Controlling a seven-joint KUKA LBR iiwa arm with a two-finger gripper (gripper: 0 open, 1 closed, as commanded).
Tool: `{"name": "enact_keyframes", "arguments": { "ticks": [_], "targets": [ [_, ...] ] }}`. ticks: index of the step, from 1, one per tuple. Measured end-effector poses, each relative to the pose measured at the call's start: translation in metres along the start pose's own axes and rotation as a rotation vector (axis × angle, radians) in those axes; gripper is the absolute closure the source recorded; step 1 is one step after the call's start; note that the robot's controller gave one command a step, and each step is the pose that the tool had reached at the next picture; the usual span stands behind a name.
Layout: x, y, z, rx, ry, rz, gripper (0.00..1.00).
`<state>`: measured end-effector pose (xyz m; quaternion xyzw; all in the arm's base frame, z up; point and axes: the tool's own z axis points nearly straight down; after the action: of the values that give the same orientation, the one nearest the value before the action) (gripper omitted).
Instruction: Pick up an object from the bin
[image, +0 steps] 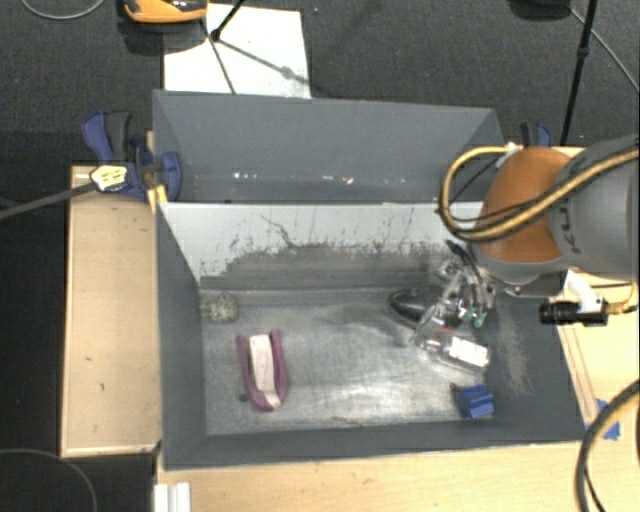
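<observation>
My gripper (458, 300) hangs low over the right part of the bin, under the orange-covered wrist. Just to its left lies a dark rounded thing (408, 303), partly hidden by the gripper. Directly below and in front of the gripper lies a clear and white thing (457, 349), close to or touching the gripper's lower end; I cannot tell which. A small blue block (474, 401) lies near the front right corner, apart from the gripper.
A purple and white curved thing (263, 371) lies at the front left of the bin floor. A small grey-green ball (220, 309) rests at the back left against the wall. The arm and its cables cover the bin's right side.
</observation>
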<state>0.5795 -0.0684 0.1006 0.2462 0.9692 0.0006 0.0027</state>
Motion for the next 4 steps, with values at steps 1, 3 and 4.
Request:
{"name": "enact_keyframes", "arguments": {
  "ticks": [1,3,4],
  "targets": [
    [0.0044,0.0,0.0279,-0.001,-0.003,0.203,0.0],
    [0.0036,0.0005,0.0266,0.002,0.002,0.196,1.0],
    [0.003,0.0003,0.0251,0.002,0.0,0.191,1.0]
  ]
}}
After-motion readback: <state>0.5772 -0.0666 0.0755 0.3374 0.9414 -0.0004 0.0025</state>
